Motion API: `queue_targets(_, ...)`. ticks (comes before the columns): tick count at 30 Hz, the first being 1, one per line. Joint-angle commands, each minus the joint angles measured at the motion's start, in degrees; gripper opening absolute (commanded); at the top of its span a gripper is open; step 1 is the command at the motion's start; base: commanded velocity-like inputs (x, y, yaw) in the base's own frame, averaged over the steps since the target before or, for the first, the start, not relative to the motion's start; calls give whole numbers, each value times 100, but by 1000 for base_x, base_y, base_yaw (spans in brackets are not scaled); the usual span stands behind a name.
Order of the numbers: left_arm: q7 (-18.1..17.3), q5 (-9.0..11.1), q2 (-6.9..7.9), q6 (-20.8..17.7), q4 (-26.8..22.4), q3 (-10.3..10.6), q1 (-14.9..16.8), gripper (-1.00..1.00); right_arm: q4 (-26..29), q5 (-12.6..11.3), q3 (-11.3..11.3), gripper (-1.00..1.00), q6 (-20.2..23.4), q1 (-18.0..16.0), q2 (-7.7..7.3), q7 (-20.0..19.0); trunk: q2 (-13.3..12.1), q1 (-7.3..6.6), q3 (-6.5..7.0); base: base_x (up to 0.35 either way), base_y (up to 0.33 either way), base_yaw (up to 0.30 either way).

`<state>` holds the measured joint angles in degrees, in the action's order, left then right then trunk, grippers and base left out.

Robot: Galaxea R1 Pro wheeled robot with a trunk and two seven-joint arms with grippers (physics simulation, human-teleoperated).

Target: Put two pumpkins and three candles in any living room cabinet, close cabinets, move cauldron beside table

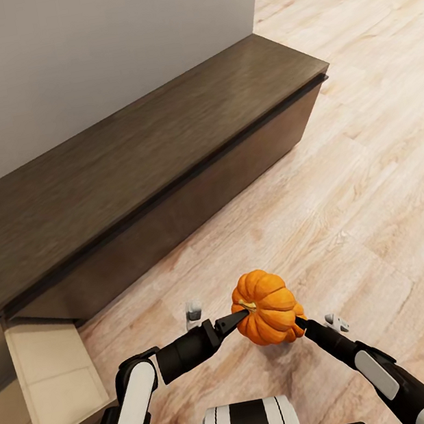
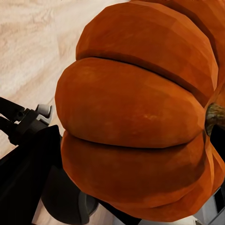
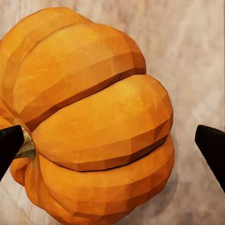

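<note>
— Where's the pumpkin [image 1: 267, 308] from my end effectors?
— I see it between them: left end effector [image 1: 233, 321] at its stem side, right end effector [image 1: 306, 325] at a second pumpkin partly hidden behind it, floor [image 1: 370, 163] beneath.
— And the cabinet [image 1: 136, 176]?
— Ahead of both, against the wall [image 1: 73, 55]. Its open drawer [image 1: 54, 379] lies left of my left end effector.

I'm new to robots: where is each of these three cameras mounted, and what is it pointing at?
Head view: sits on the robot's head, looking down over both arms at two pumpkins, wood floor and dark cabinet; the left claw and right claw are each at a different pumpkin.
Left wrist view: sits near the left claw, facing a pumpkin very close; the other arm's dark parts show beside it.
Right wrist view: looks along the right claw's fingertips at a pumpkin.
Shared: all three see a pumpkin.
</note>
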<state>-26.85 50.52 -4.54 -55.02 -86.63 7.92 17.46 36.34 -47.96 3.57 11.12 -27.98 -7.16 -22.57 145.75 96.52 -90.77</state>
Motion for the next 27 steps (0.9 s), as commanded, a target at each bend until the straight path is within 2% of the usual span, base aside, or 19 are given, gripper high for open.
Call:
queue_targets(1,-18,-7,-4,-27,-2,-7,3,-100,-13,10,33,-100,13,3,-6,16,1,0,-3,4,0,0)
queue_targets(27,-21,-5,-4,-26,-3,-1,2,-100,-13,7,33,-100,13,3,-4,16,1,0,-3,9,0,0)
